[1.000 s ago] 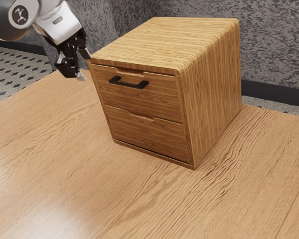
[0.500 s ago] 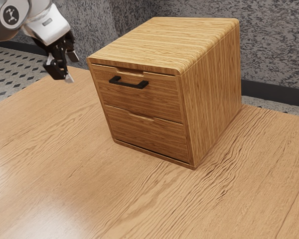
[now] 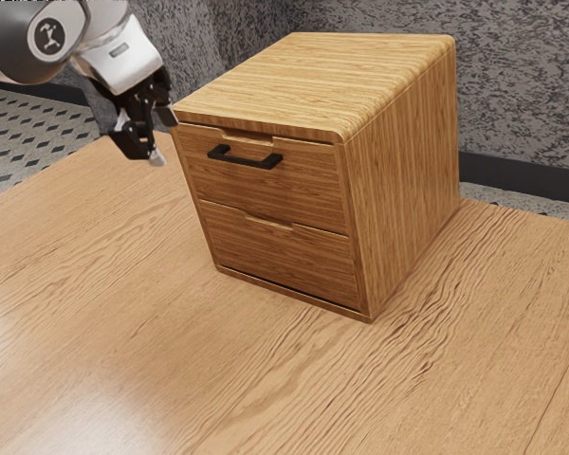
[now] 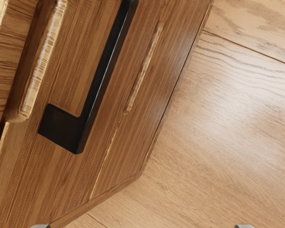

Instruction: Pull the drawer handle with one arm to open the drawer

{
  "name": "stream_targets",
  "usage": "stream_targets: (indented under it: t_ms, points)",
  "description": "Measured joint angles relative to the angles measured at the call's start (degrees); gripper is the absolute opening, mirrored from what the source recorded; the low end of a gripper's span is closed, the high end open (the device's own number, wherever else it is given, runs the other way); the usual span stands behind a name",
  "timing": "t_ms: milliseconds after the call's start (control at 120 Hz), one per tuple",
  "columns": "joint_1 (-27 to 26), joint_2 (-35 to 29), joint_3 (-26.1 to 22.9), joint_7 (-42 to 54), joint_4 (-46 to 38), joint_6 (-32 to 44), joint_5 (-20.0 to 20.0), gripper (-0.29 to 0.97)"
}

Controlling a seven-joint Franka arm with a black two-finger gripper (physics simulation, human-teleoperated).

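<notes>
Drawer-opening has not begun: the top drawer [image 3: 299, 194] sits flush in the cabinet's face. In the exterior view, from its left: the arm [image 3: 71, 38] comes in at the upper left corner, over the table's far edge and the tiled floor [image 3: 24, 133] beyond it. The gripper [image 3: 159, 140] hangs just off the cabinet's near left corner, level with the top drawer, above the table [image 3: 123, 332] and clear of it. Its fingers stand spread and grip nothing; one of them is very near the cabinet's corner, but I cannot tell if it touches.

Next comes the cabinet [image 3: 403, 171], standing by the table's far edge, close to the grey wall [image 3: 531, 76]. Its face holds two drawers. The top one carries the black handle [image 3: 245, 158], apart from the gripper. The lower drawer [image 3: 284, 256] is also flush.

In the wrist view the handle [image 4: 102, 80] runs slantwise across the drawer front [image 4: 61, 180], ahead of the hand. Two pale fingertips [image 4: 40, 226] show far apart with bare table [image 4: 228, 142] between them.
</notes>
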Motion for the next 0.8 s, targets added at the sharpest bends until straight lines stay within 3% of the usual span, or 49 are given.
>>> stream_targets:
  t_ms: [150, 467, 800]
  points:
    - [-2.5, 0.3, -1.2, 0.0, 0.2, 0.1, 0.0, 0.48]
    - [-15.1, 1.6, -0.9, 0.0, 0.3, 0.6, 0.1, 0.53]
    - [-10.2, 2.3, -0.8, 0.1, 0.5, 0.7, 0.2, 0.63]
